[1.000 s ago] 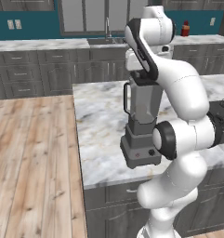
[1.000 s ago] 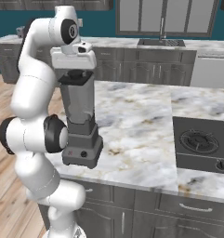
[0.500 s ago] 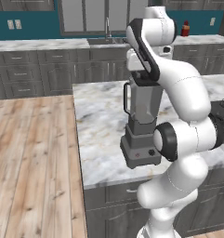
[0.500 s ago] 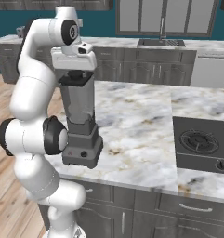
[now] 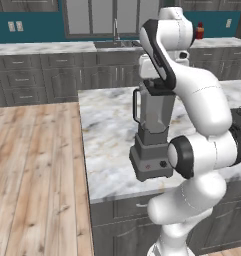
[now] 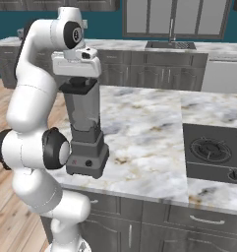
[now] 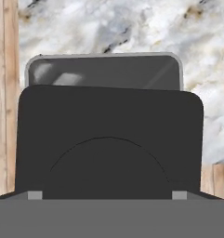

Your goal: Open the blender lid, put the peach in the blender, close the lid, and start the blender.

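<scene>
One blender point(image 5: 153, 131), one blender lid point(image 7: 108, 139).

a kitchen: marble island counter point(image 5: 107, 130), sink point(image 6: 170, 45), stove burner point(image 6: 211, 149), grey cabinets point(image 5: 52, 75).

Blender point(image 5: 153, 131) stands near the table point(image 5: 109, 135) front edge, lid point(image 6: 79, 87) shifted toward the robot, only partly blocking the jar mouth. Tool point(image 6: 76, 66) sits directly above the lid, jaws wide. Open marble left of and behind the blender. To the right, free table up to the cooktop point(image 6: 213, 153). Jar handle point(image 5: 136, 106) sticks out left.
</scene>
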